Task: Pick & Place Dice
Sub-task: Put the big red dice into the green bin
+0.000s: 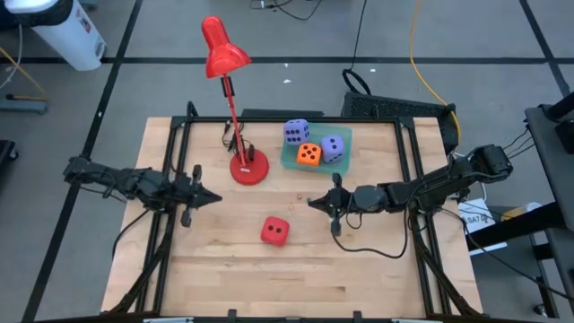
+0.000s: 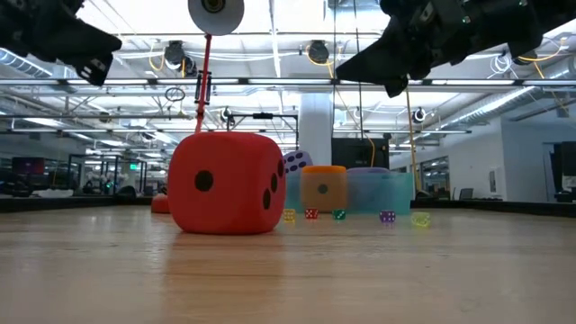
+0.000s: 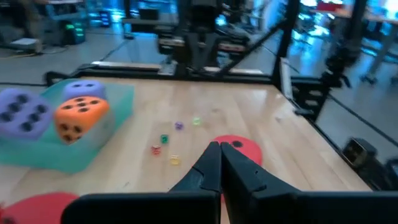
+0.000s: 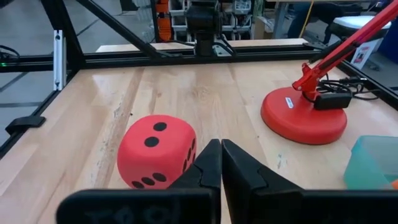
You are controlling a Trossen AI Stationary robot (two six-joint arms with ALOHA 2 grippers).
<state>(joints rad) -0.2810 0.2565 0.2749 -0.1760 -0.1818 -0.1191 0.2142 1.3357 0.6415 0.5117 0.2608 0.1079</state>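
A wooden desk (image 1: 377, 269) carries four dice, a red lamp and a shallow green tray. The red die (image 1: 274, 231) sits alone on the bare wood, a little toward the front edge from the desk's middle, roughly midway between the two arms and touching neither. In the low view it fills the foreground, showing one pip on one side and three on the next. The green tray (image 1: 291, 160) lies near the back edge, slightly toward the right side, and it holds the other three dice: one purple die (image 1: 296, 132) toward the back, the orange die (image 1: 308, 154) in front of it, and the second purple die (image 1: 333, 148) just beside the orange one. The lamp base (image 1: 248, 168) stands just left of the tray, with the stem leaning back and the red shade (image 1: 220, 50) out past the back edge. A few tiny coloured dice (image 3: 164, 139) lie scattered on the wood in front of the tray. The left gripper (image 1: 213, 198) hangs over the left half of the desk, its fingers pressed together and holding nothing. The right gripper (image 1: 313, 203) is above the desk's middle, in front of the tray and near the red die; its fingers are also closed tight and empty.
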